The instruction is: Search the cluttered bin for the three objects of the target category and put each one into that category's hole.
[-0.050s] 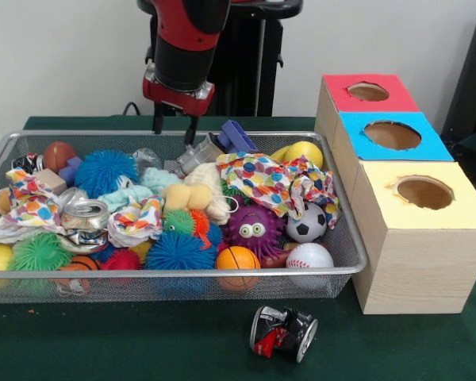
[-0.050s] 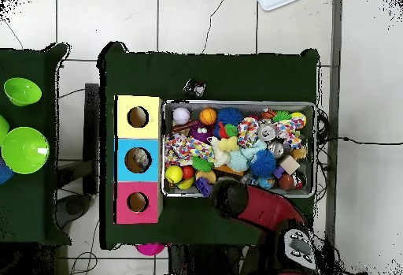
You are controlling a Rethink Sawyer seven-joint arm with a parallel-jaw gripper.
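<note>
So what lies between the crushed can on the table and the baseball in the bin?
In the front view, only the bin's mesh front wall and bare green cloth separate the crushed can from the baseball.

Looks like a robotics lab set up for sorting trials. Green felt tabletop (image 1: 143, 341) carrying a wire mesh bin (image 1: 345, 238) crammed with toys, balls and crushed cans, beside a wooden box (image 1: 416, 270) with red, blue and yellow holed tops. Tiled floor (image 2: 205, 20) with loose cables, plain white wall (image 1: 55, 55), red industrial arm (image 1: 186, 40) on a pedestal.
</note>
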